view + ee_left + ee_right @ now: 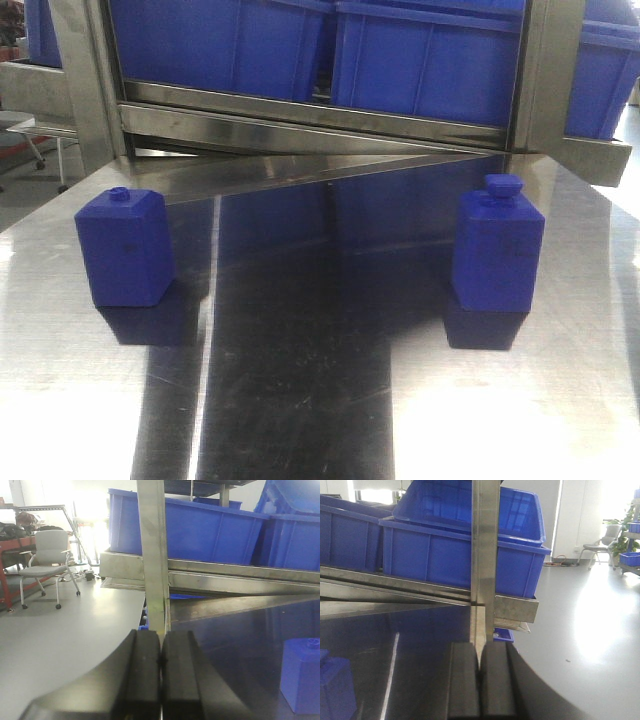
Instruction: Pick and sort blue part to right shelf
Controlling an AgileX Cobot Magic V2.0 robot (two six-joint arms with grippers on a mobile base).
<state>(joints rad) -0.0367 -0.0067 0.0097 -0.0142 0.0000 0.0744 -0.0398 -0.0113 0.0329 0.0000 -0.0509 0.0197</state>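
One wide-capped dark-blue plastic block (497,245) stands at 3 o'clock, inside the steel table (300,420) edges; left end effector (161,641) and right end effector (480,652) are closed, empty.

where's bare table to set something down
The wide middle between the knob block and the blue part is bare, as is the front strip of the table. Tight only at the back, under the shelf bar.
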